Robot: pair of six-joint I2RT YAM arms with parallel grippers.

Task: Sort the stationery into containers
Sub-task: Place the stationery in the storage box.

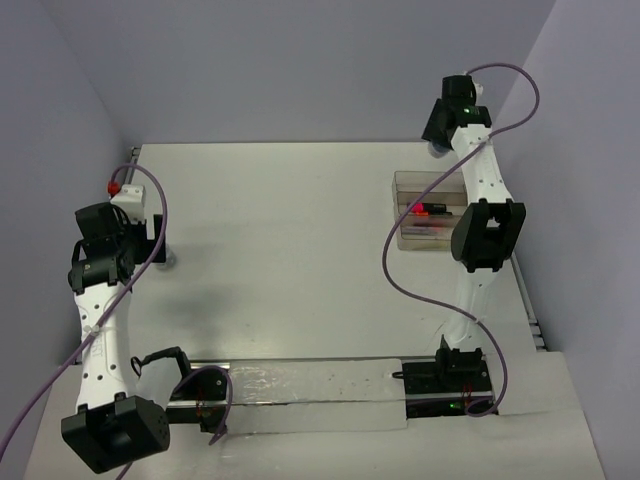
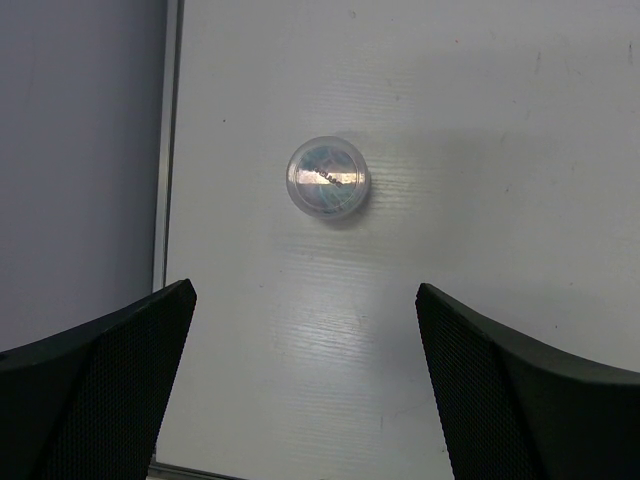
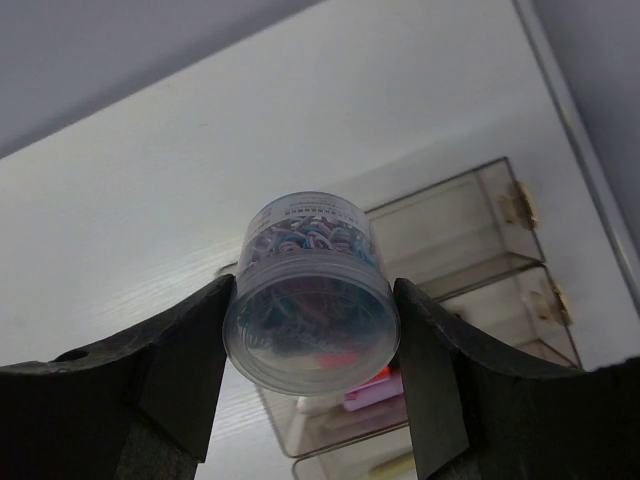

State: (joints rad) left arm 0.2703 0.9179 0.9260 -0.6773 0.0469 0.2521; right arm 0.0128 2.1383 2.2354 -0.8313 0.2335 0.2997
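Pale grey walls close in a white desk, with both arm bases bolted at its near edge. Near left: the left claw hangs over the desk close to its left edge, fingers spread wide and holding nothing. A small round tub sits on the desk beyond the fingertips, apart from both. It is seen end-on, with a see-through face and bluish contents. Far right: the right claw is raised above the desk and clamped on a clear round tub, one finger pressed to each side wall, the tub's flat end turned toward the wrist camera. Its contents are blue, pink and lilac loops, possibly paper clips; the plastic blurs them too much to confirm. Behind and below this tub lies the clear tray, on the desk's far right, its long compartments side by side. A pink item with a red-orange piece beside it lies in one compartment, partly hidden by the held tub. The overhead view shows red and pink items around the tray's middle, with darker ones just to their right.
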